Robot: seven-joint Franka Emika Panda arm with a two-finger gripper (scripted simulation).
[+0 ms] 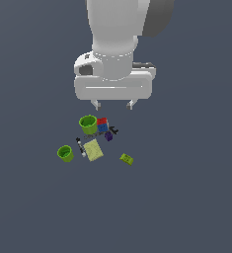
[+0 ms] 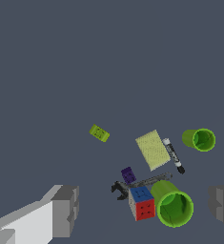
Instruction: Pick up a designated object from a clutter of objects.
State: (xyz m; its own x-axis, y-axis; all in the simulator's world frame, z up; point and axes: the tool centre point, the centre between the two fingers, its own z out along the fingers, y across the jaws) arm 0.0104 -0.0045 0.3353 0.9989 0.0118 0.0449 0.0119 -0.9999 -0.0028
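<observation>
The smaller green cup (image 1: 65,153) (image 2: 199,139) stands on the grey floor (image 1: 186,197) at the exterior view's left edge of the clutter, apart from every other piece. Nearest to it is the marker pen (image 1: 81,147) (image 2: 173,156), lying just beside it toward the exterior view's right. Past the pen lies the flat yellow-green box (image 1: 93,150) (image 2: 153,149), close beside the pen; whether they touch cannot be told.

Farther back stands the larger green cup (image 1: 88,124) (image 2: 173,205), with a red and blue cube (image 1: 102,124) (image 2: 142,202) pressed against its side. A purple block (image 1: 108,136) (image 2: 128,175) and a black piece (image 1: 113,130) (image 2: 118,189) sit just beside the cube. A small yellow-green block (image 1: 126,158) (image 2: 99,133) lies alone, well apart toward the exterior view's right. Nothing covers the smaller cup.

The arm hangs straight down above the far side of the pile, and the gripper (image 1: 113,105) hovers over the larger cup and cube, clear of everything. Its fingers (image 2: 66,209) are spread wide with nothing between them.

The smaller cup is bright lime green and cylindrical, with a darker hollow inside.
</observation>
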